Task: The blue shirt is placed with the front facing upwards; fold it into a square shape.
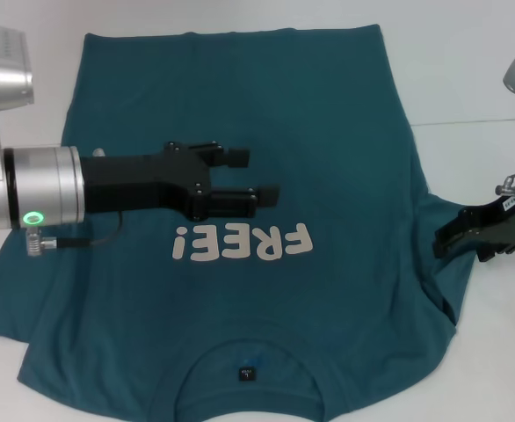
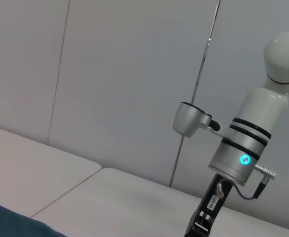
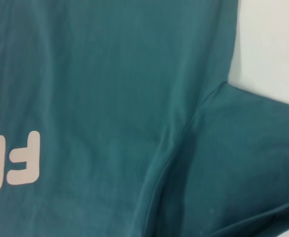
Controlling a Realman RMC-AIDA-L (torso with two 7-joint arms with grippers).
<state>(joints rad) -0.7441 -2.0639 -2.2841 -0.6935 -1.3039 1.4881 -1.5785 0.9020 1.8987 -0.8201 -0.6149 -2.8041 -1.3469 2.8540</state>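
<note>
The blue shirt [image 1: 240, 105] lies flat on the white table, front up, with its collar and black neck label [image 1: 248, 374] nearest me. Its whitish "FREE!" print [image 1: 242, 242] reads upside down from my side. My left gripper [image 1: 256, 176] reaches in from the left and hovers over the chest just beyond the print, open with nothing between its fingers. My right gripper [image 1: 455, 236] hangs over the shirt's right sleeve [image 1: 442, 272], which is creased. The right wrist view shows the shirt [image 3: 110, 89], the sleeve [image 3: 243, 163] and part of the print [image 3: 23, 158].
White table [image 1: 486, 70] surrounds the shirt, with a seam line on the far right. The left sleeve [image 1: 7, 290] spreads toward the table's left side. In the left wrist view the right arm [image 2: 243, 148] stands before a grey panelled wall [image 2: 110, 74].
</note>
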